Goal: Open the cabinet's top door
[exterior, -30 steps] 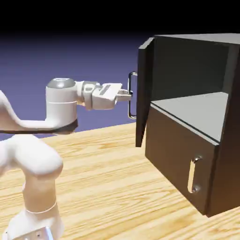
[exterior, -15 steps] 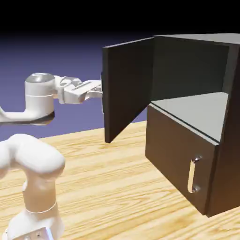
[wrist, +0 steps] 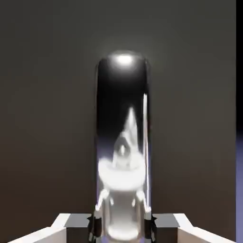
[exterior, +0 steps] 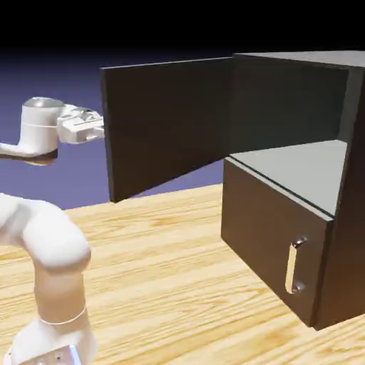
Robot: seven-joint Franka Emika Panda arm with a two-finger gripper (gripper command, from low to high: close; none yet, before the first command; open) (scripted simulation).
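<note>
The dark cabinet (exterior: 271, 221) stands at the right. Its top door (exterior: 167, 125) is swung far out to the left, so I see its inner face and the bare upper compartment. My white hand (exterior: 82, 127) reaches the door's far edge from the left, and the door hides the fingertips there. In the hand view the door's silver bar handle (wrist: 122, 142) stands upright and large against the dark panel (wrist: 47, 118). My gripper (wrist: 122, 227) is shut on the handle's lower part, one finger on each side.
The shorter lower panel is closed, with its small silver handle (exterior: 294, 265) facing front. A grey shelf (exterior: 299, 167) floors the upper compartment. The wooden table (exterior: 178, 285) stretches before the cabinet, and the arm's base (exterior: 50, 278) rises at the lower left.
The top door has swung much further open, its free edge moving left. My hand moved left with the handle and its fingers are now hidden behind the door.
</note>
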